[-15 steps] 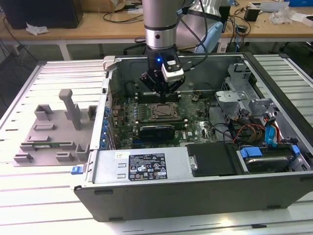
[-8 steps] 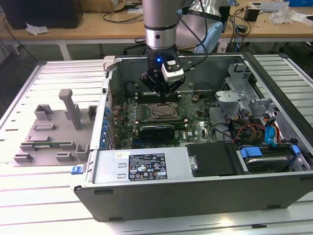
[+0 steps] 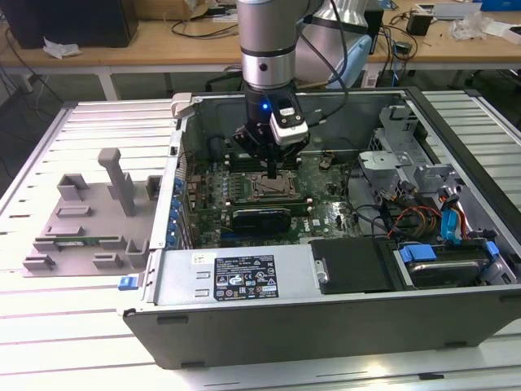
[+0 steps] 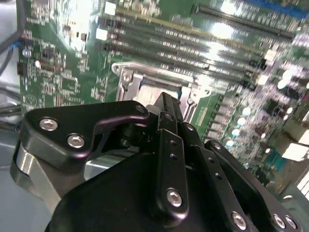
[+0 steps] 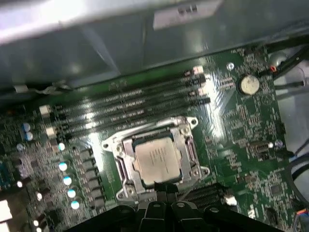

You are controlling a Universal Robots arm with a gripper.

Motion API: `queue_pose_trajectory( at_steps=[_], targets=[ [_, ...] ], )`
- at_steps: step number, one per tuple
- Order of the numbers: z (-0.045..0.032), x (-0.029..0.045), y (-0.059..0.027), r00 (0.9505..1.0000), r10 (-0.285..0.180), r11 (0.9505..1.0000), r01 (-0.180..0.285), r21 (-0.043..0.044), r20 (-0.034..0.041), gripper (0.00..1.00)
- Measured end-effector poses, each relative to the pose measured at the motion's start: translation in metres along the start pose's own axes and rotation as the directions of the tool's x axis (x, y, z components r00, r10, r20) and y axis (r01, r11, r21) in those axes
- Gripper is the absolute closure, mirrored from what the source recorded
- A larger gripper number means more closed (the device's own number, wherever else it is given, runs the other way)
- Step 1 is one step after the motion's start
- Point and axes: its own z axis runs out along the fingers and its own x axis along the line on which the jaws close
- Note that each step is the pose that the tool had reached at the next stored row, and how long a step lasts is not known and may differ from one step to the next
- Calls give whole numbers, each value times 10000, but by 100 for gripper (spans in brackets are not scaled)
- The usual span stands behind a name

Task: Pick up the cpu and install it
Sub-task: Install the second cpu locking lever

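First wrist view: the claw point(image 5: 161, 203) sits nearest the lens, its fingertips drawn together and holding nothing, hovering just over the near edge of the socket point(image 5: 155, 157). Inside that socket frame lies the cpu point(image 5: 157, 160), flat and square to the frame, silver top facing up. Just beyond the socket run the memory slots point(image 5: 130, 108), and beyond those the grey wall of the computer case point(image 5: 96, 43).

Second wrist view: the claw's dark linkage point(image 4: 166, 145) stands in front of the socket point(image 4: 145, 84); the motherboard point(image 4: 63, 53) spreads behind it.

Exterior view: the claw point(image 3: 271, 173) hangs directly above the socket point(image 3: 271, 189), deep in the open case point(image 3: 326, 309), which rests on the bench point(image 3: 73, 334).

The chip appears seated. Judged from this, good practice is to keep the claw vertical, apply no sideways push, and confirm that all four edges lie level within the frame.
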Motion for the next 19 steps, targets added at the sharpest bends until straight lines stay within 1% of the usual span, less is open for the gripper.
queue_pose_trajectory(
  at_steps=[5,6,7,9,11,12,14,15,16,18,19],
  targets=[
    [13,-43,-157,10000,3,10000,-3,-46,-13,89],
    [16,-48,-179,10000,-19,10000,19,-62,-14,89],
    [19,-50,-187,9999,-142,9999,142,-75,-2,89],
    [29,-50,-190,9984,-566,9983,568,-130,94,89],
    [33,-51,-193,9970,-758,9970,760,-159,159,89],
    [37,-51,-195,9954,-932,9954,936,-186,229,89],
    [43,-52,-201,9936,-1092,9937,1098,-207,292,89],
    [49,-53,-231,9929,-1142,9931,1150,-244,322,89],
    [55,-55,-262,9928,-1149,9928,1159,-315,337,89],
    [60,-56,-296,9929,-1139,9922,1154,-470,349,89],
    [62,-55,-314,9930,-1123,9913,1144,-645,353,89]
  ],
)
